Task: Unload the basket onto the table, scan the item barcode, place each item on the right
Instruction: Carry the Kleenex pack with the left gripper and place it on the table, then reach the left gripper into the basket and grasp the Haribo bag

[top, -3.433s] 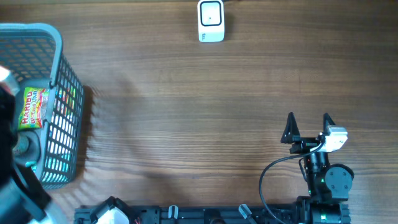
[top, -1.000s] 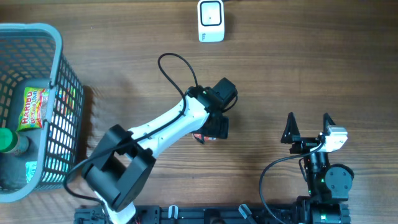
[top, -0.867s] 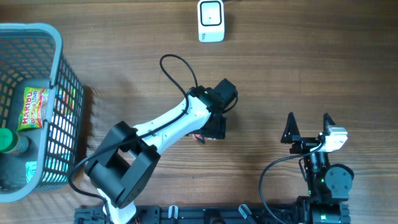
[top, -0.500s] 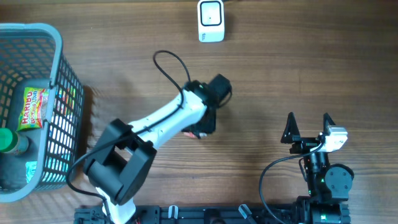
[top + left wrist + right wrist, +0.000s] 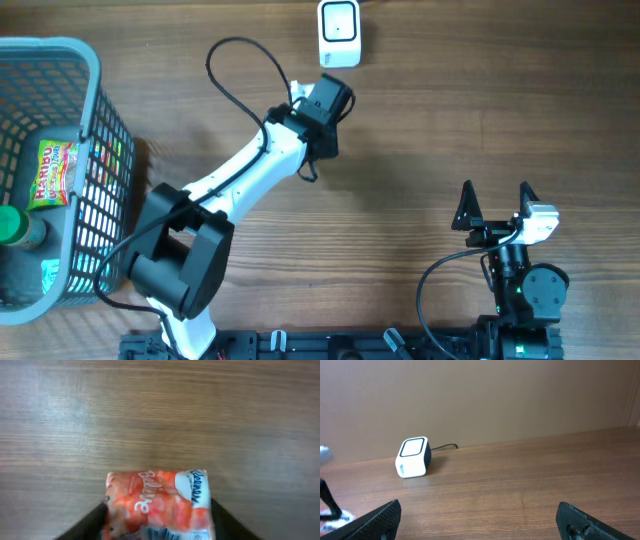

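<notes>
Left wrist: left gripper clamps orange pack, lower edge cropped; overhead mostly hides it beneath wrist. Right gripper gapes, empty.

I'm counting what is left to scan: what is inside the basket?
A Haribo bag, a green-capped bottle and a pale teal-printed item. Anything beneath them is covered, and the basket runs past the picture's left edge.

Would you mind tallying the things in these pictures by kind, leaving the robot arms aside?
basket: 1
barcode scanner: 1
tissue pack: 1
Haribo bag: 1
green-capped bottle: 1
pale teal-printed item: 1
Total: 6
Anything else in the basket is too hidden to count.
</notes>
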`<state>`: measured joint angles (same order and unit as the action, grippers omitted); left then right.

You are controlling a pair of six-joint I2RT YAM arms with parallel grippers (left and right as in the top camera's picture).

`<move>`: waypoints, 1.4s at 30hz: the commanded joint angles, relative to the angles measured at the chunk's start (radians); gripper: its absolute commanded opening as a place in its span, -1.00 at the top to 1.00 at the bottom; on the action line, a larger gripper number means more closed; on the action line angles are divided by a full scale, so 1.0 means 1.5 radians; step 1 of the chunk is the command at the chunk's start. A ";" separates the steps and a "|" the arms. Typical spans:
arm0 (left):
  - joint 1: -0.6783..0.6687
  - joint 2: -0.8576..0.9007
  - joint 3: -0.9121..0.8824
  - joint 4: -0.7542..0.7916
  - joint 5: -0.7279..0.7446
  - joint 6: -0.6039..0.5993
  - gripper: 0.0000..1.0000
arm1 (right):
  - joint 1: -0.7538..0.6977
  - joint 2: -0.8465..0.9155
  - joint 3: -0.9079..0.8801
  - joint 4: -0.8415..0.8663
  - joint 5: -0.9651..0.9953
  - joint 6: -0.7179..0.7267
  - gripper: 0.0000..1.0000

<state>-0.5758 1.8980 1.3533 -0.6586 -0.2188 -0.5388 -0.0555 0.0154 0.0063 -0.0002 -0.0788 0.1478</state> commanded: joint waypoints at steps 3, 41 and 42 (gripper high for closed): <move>-0.008 -0.007 -0.052 0.012 -0.042 0.005 -1.00 | 0.003 -0.004 -0.001 0.002 -0.006 -0.007 -1.00; 0.801 -0.101 -0.042 0.034 0.170 -0.078 -1.00 | 0.003 -0.004 -0.001 0.002 -0.006 -0.007 -0.99; 0.801 -0.082 -0.042 0.034 0.160 -0.081 -1.00 | 0.003 -0.004 -0.001 0.002 -0.006 -0.007 -0.99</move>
<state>0.6220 1.7229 1.2846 -0.6174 0.0360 -0.6708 -0.0547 0.0154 0.0063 -0.0006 -0.0788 0.1478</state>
